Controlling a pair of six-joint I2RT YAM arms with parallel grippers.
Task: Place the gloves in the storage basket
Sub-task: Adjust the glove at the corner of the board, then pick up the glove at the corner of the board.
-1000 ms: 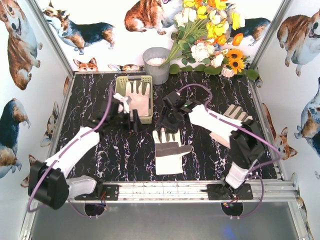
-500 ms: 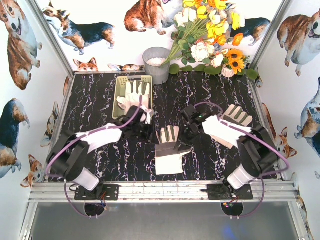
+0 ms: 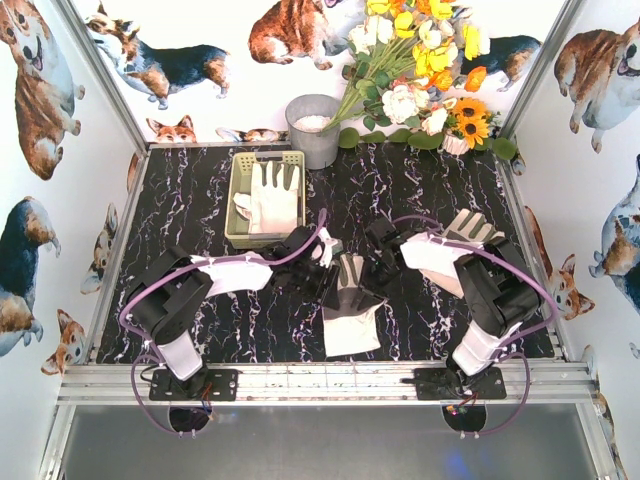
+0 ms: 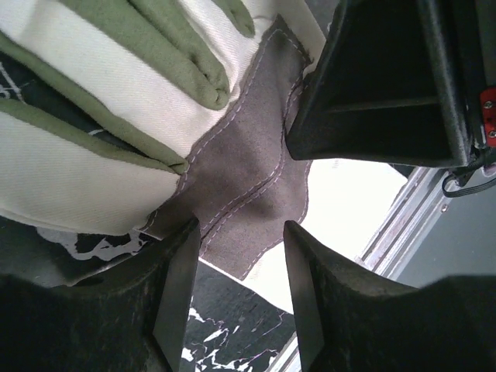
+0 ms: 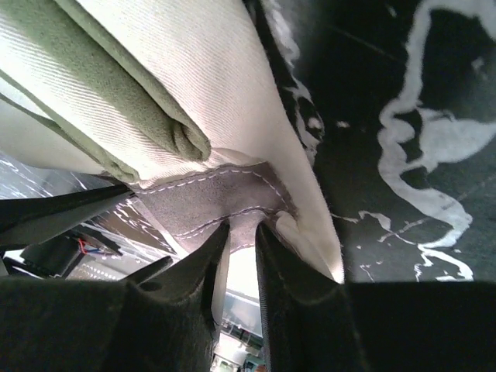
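Pinching the glove, right pincer nearly closed, left pincer half-spread, not gripping.

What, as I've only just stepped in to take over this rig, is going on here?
The middle glove on the table is being handled from both sides. The right gripper is pinched on its edge; the left gripper straddles its grey patch, not gripping. A second glove already lies in the storage basket, and a third glove lies at the table's right side.
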